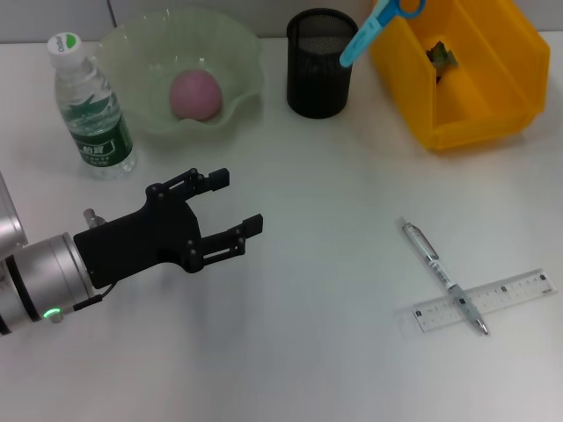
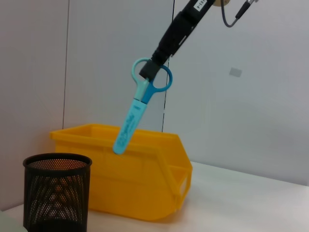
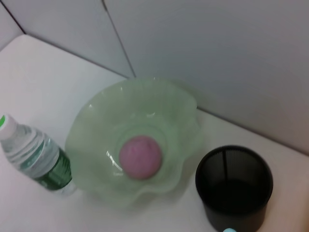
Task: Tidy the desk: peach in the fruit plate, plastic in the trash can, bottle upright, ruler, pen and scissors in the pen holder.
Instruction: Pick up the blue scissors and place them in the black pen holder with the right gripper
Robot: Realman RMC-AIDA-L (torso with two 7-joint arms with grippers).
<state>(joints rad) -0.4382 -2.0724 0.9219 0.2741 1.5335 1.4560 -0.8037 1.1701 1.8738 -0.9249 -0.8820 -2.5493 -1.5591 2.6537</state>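
Peach (image 1: 194, 94) in plate (image 1: 123, 53); pen (image 1: 442, 275) across ruler (image 1: 510, 294).

The middle of the table (image 1: 334, 193) is bare, so a gripper can pass there. Along the upper edge stand the bottle (image 1: 91, 110), fruit plate (image 1: 246, 66), pen holder (image 1: 320, 63) and yellow bin (image 1: 493, 79), close together.

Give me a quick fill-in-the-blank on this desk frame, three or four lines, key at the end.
1. The peach lies in the green ____.
2. The scissors, held by the right gripper, hang to the right of the black mesh ____.
3. The pen lies across the clear ____.
4. The water bottle stands ____ beside the fruit plate, while the left gripper hovers with jaws open.

Missing words: fruit plate; pen holder; ruler; upright
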